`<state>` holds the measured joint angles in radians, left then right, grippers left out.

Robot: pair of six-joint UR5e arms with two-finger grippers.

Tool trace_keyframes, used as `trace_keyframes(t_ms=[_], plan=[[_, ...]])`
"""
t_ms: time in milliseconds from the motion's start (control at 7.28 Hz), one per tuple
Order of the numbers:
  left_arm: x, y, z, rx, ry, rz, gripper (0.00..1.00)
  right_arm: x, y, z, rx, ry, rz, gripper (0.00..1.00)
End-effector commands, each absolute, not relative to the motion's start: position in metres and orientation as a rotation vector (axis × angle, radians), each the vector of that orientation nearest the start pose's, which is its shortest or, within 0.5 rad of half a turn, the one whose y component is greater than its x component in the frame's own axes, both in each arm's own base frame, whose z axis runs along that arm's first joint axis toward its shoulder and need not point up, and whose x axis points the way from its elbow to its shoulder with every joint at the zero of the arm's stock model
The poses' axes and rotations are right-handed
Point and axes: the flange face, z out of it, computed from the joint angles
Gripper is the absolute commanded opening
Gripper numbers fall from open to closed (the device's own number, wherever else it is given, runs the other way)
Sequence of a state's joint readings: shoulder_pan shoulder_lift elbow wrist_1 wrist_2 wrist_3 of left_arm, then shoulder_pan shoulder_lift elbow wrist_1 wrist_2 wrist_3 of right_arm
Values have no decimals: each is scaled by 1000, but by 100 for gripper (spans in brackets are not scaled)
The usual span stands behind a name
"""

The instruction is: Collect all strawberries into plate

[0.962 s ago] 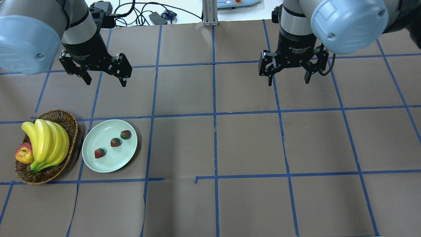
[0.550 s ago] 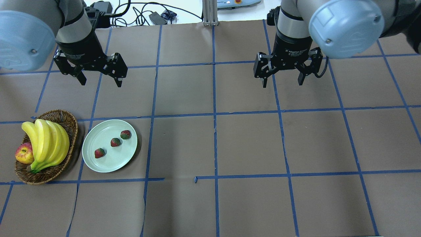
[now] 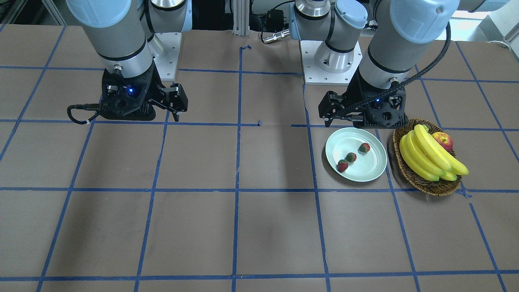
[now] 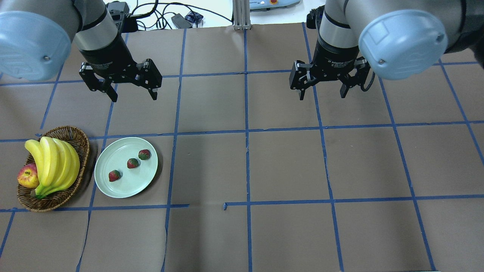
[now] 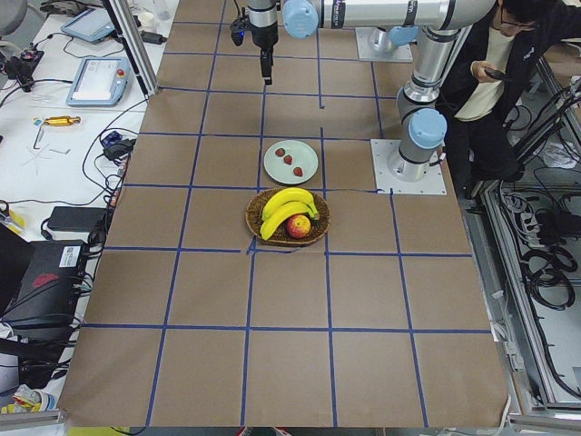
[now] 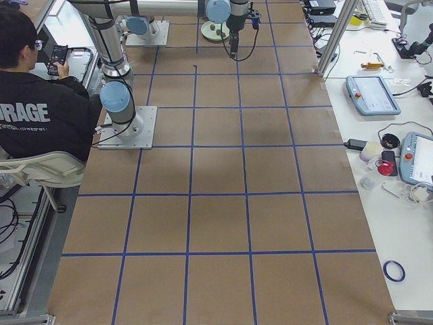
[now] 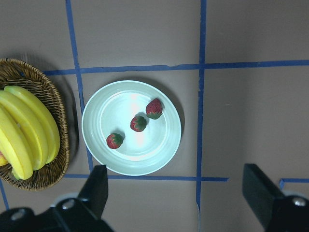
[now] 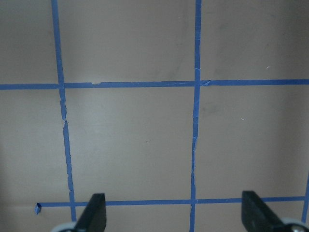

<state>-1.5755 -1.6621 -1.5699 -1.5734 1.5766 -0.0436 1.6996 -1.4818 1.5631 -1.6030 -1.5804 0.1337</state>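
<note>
Strawberries [image 4: 132, 163] in diagonal row across plate [image 4: 130, 187], left gripper [image 4: 134, 96] and right gripper [image 4: 321, 94] both spread wide, empty

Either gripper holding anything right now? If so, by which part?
Nothing is held. The left gripper and the right gripper are both open and empty; all three strawberries lie on the plate.

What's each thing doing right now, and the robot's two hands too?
Three small red strawberries: lying apart on the round pale mint-green plate.
Plate: lying flat, holds all three.
Brown wicker basket: upright, holds yellow bananas and a red apple.
Left gripper: open, holding nothing.
Right gripper: open, holding nothing.
</note>
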Motion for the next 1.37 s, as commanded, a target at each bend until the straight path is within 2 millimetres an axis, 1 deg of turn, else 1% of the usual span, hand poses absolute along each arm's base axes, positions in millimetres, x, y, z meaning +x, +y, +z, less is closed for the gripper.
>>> trace_keyframes(t_ms=[0,275,550,687,824,962,1099,1236], plan=[[-138,-515,428,-59,3139,186,100,198,-499,454,9,3156,70,100],[-139,-515,433,-54,3141,172,100,200,-498,452,7,3149,76,100],[-139,-514,441,-54,3143,140,100,200,-500,444,5,3143,89,100],[-138,-513,442,-56,3142,138,100,199,-501,441,-2,3148,96,100],[-138,-511,448,-56,3143,116,100,198,-502,441,-10,3152,95,100],[-138,-511,448,-56,3143,114,100,198,-502,441,5,3151,95,100],[-138,-511,453,-58,3142,82,100,199,-502,441,12,3144,97,100],[-137,-511,452,-58,3138,87,100,199,-501,442,12,3146,94,100]])
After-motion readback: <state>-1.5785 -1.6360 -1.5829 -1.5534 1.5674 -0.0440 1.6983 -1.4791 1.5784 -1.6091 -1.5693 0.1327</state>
